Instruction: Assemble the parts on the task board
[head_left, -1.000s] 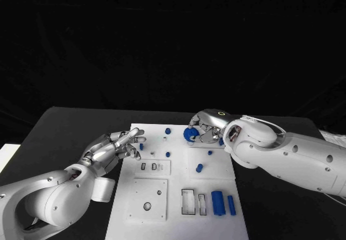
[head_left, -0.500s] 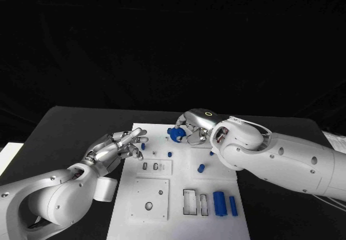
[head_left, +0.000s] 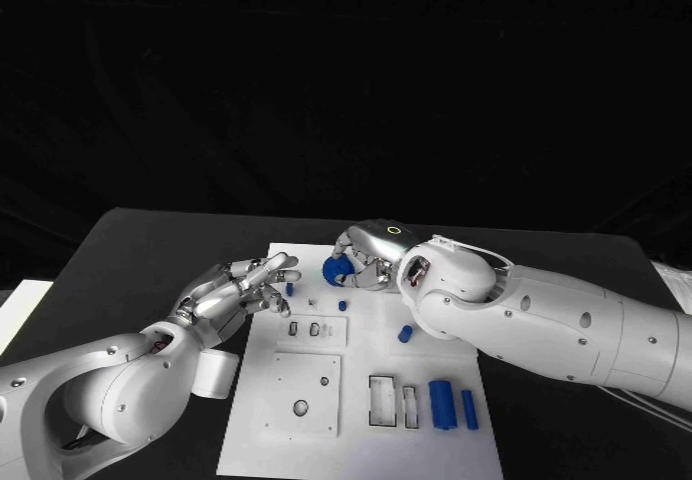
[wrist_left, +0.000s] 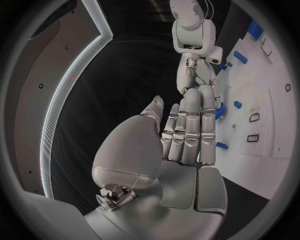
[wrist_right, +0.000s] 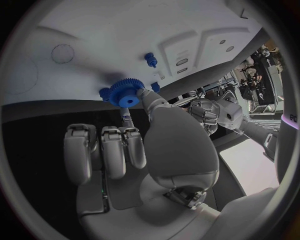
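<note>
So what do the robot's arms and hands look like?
Both arms are smooth, rounded white shells with small dark screw holes. Each ends in a shiny silver metal hand: the left hand and the right hand, which has a small glowing ring mark on its back.

a black table stands before a dark, unlit backdrop filling the far side.
</note>
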